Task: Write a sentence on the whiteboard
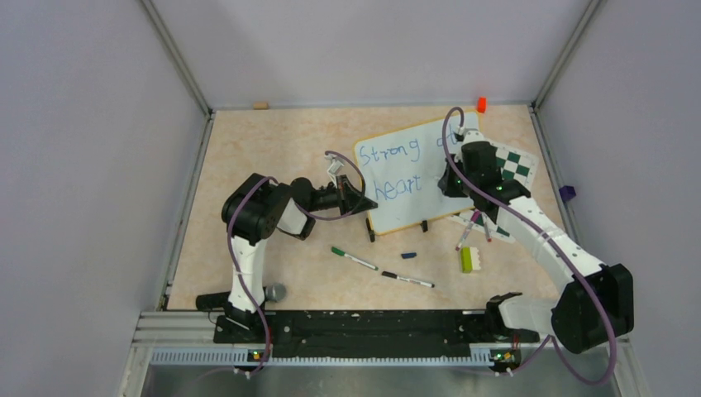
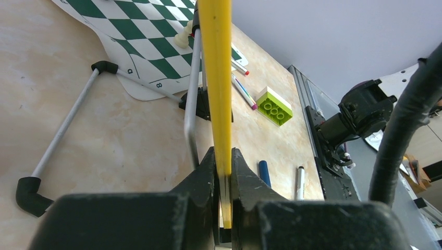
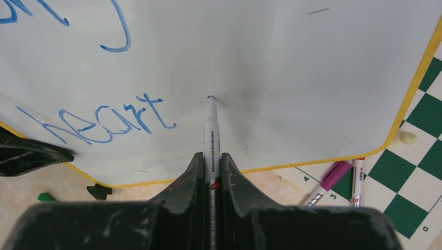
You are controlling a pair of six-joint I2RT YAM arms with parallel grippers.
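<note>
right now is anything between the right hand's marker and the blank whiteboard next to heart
Nothing visible. The white marker pen clamped in the right hand has its tip at the white yellow-rimmed whiteboard, on bare surface right of "heart".

Left arm (image 1: 248,252), right arm (image 1: 555,241): white link shells, black rounded joint housings. Purple cable (image 1: 234,248) looped along left arm; second purple cable (image 1: 517,217) along right arm, wide loop at shoulder. White connector (image 1: 333,168) at left wrist. Small green lights (image 1: 499,189) lit on right forearm housing; further green lights low at front, one under each base. Left gripper (image 2: 223,156), right gripper (image 3: 211,159): matte black tapered fingers (image 3: 188,182), scuffed, pale scratches across surface
</note>
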